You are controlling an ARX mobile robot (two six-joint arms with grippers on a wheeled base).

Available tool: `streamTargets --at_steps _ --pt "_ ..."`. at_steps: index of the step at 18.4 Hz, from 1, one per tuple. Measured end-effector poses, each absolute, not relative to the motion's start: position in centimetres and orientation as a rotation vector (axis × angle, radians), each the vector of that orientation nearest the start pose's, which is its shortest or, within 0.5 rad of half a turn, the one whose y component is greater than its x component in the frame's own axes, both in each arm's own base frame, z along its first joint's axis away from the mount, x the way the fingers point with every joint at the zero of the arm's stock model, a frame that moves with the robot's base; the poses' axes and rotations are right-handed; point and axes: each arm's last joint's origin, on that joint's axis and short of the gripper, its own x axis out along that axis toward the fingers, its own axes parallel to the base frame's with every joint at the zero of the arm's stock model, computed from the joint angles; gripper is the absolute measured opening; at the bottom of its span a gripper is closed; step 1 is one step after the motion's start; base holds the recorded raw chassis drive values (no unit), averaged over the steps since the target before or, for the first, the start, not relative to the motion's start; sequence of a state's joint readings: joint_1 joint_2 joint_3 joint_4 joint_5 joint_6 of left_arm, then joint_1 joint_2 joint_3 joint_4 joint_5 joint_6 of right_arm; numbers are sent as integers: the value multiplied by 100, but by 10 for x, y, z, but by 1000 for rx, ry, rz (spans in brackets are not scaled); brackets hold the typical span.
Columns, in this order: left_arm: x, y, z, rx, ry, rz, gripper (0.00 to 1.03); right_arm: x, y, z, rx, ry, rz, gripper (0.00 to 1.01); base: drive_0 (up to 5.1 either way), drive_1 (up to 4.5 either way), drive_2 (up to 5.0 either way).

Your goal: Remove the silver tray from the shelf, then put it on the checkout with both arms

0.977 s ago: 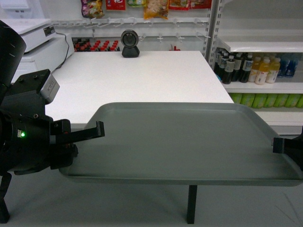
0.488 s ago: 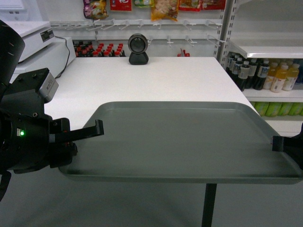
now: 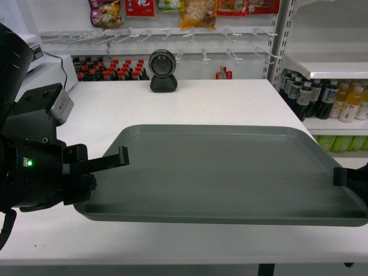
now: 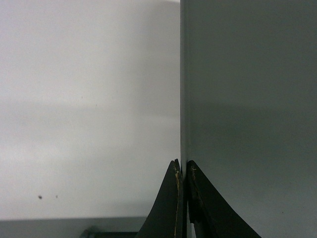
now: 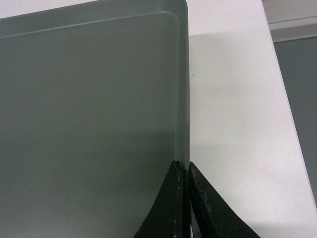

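Observation:
The silver tray [image 3: 224,172] is a wide grey-green rectangle held level above the white checkout [image 3: 224,100]. My left gripper [image 3: 115,161] is shut on the tray's left rim. In the left wrist view its two black fingers pinch that rim [image 4: 182,171], with the tray [image 4: 247,114] to the right. My right gripper [image 3: 345,177] is shut on the right rim, mostly cut off by the frame edge. The right wrist view shows its fingers clamped on the rim [image 5: 187,171], the tray [image 5: 94,114] to the left and the checkout [image 5: 233,114] below.
A black round scanner [image 3: 162,70] stands at the back of the checkout. A white shelf [image 3: 330,68] with drink bottles [image 3: 322,99] is at the right. Red-capped bottles [image 3: 112,68] and hanging snack bags [image 3: 195,11] line the back wall. A cash register [image 3: 43,63] sits at far left.
The view has closed in on the checkout: the counter now spreads under the whole tray and its front edge sits low in the frame. Both grippers keep their hold.

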State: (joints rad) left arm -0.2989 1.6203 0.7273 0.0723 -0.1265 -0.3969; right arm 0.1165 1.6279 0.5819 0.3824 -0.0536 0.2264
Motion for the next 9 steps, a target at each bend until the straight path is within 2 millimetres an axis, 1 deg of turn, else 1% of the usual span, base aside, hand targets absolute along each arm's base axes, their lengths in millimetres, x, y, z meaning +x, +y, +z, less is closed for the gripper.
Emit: streamTargets --at_steps 9 --pt "288 -82 143 -205 826 9 3 284 36 126 199 674 94 2 -247 507 -240"
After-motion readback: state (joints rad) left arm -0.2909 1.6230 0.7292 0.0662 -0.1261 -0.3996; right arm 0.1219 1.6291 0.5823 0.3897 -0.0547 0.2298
